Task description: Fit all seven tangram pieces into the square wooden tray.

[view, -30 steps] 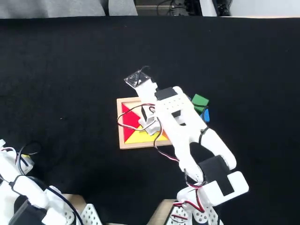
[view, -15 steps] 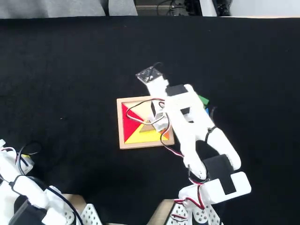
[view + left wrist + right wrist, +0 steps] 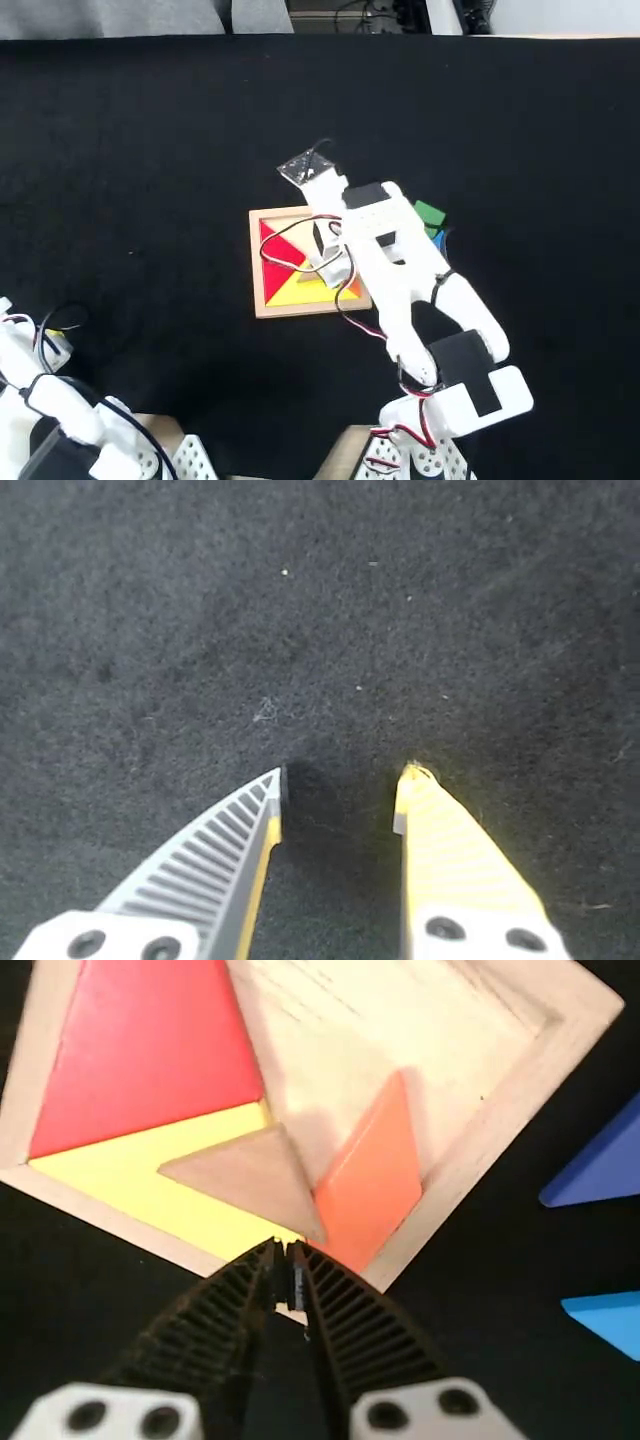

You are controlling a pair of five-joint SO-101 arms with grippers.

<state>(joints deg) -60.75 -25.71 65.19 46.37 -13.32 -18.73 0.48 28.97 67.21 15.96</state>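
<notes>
The square wooden tray (image 3: pixel 475 1150) holds a red triangle (image 3: pixel 140 1050), a yellow triangle (image 3: pixel 110 1175), a plain wood triangle (image 3: pixel 245 1170) and an orange parallelogram (image 3: pixel 370 1185). My right gripper (image 3: pixel 287 1260) is shut with nothing in it, its tips at the tray's edge near the wood triangle's corner. In the high view the right arm (image 3: pixel 390 250) lies across the tray (image 3: pixel 300 310), covering its right half. Two blue pieces (image 3: pixel 600 1165) (image 3: pixel 605 1320) lie outside the tray. My left gripper (image 3: pixel 340 790) stands open over bare black cloth.
A green piece (image 3: pixel 428 212) and a blue piece (image 3: pixel 438 242) lie on the black table just right of the right arm. The left arm (image 3: pixel 40 400) sits folded at the near left corner. Part of the tray floor (image 3: pixel 330 1050) is bare wood.
The right arm swung a little to the right over the tray, then came partway back to the left. The left arm has stayed still.
</notes>
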